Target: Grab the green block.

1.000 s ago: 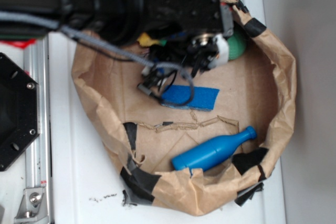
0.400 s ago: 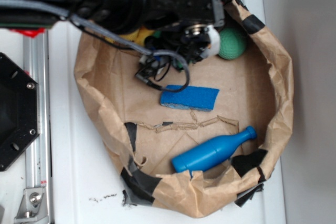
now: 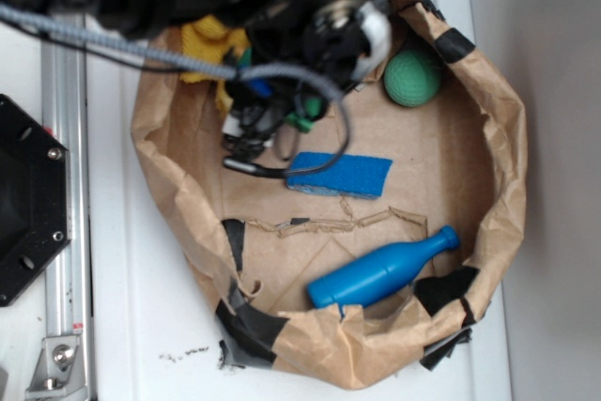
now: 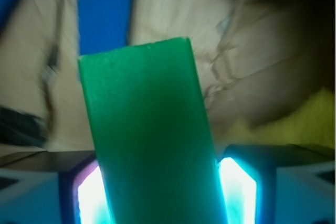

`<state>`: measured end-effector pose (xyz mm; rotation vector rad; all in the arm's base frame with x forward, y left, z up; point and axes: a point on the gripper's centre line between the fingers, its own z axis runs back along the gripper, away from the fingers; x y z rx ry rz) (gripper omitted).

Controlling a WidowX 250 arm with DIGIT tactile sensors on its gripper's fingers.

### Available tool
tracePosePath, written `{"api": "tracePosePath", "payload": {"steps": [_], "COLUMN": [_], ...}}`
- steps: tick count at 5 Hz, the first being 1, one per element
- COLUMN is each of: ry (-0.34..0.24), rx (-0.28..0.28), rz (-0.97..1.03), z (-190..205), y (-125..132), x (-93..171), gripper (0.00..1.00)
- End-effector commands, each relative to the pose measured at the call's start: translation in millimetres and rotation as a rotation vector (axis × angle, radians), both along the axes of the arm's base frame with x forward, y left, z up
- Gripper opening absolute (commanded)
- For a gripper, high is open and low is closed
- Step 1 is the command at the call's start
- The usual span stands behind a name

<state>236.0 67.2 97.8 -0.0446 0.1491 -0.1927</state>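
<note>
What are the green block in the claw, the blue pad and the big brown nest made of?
The green block looks like solid plastic or foam: smooth faces with faint speckles and square edges. The blue pad seems to be sponge, with a matte, slightly ragged edge. The brown nest is crumpled paper, creased and patched with black tape. The gripper looks like hard plastic, though blurred.

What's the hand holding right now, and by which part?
The green block, pinched at its near end between the two fingers; the far end sticks out free.
</note>
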Motion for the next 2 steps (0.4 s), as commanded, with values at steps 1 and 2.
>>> {"api": "tracePosePath", "payload": {"steps": [1, 2], "ry": [0.023, -0.015], "rx": [-0.065, -0.065], "rz": [0.490, 0.631], "z": [33.3, 21.9], "y": [-5.1, -8.3], "x": [41.4, 40.0], "gripper": [0.00, 0.00]}}
